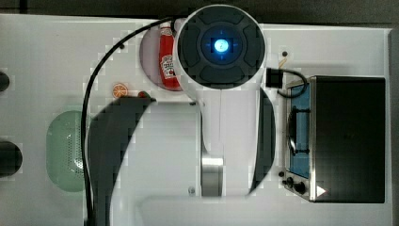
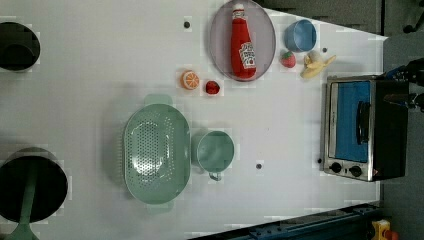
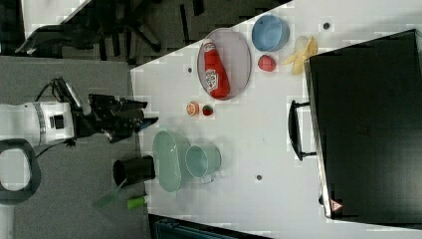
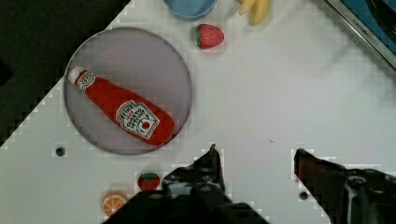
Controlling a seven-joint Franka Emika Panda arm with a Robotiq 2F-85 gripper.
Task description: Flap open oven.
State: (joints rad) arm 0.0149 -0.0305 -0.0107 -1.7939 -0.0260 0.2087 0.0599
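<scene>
— So, where does the desk (image 2: pixel 280 115) carry the oven (image 2: pixel 367 129)?

— Hard against one short edge of the desk, near a corner. Its blue glass door is shut, with the black bar handle (image 2: pixel 363 122) across it and the black knobs (image 2: pixel 346 169) at one end of the front. In the right view its black top runs along that edge.

— And the next biggest thing?

— The green colander (image 2: pixel 157 154), lying toward the middle of the desk, with a green mug (image 2: pixel 215 151) touching its side. Two black pots (image 2: pixel 31 186) sit at the far short edge, opposite the oven.

— What sits by the long edge?

— A grey plate (image 2: pixel 267 45) with a red ketchup bottle (image 2: pixel 243 44) lying in it. Just beside the plate is a blue bowl (image 2: pixel 300 35), then a peeled banana (image 2: pixel 316 65) near the oven's corner, and a strawberry (image 2: pixel 288 59) between plate and banana.

— Anything smaller?

— An orange slice (image 2: pixel 190 79) and a small red fruit (image 2: pixel 212 87), close together just off the plate, toward the colander.

— And the arm?

— In the right view the pincer (image 3: pixel 149 119) hangs at the desk's edge opposite the oven, well apart from it. In the wrist view its fingers (image 4: pixel 208 170) stand spread above bare desk, with nothing between them.
</scene>
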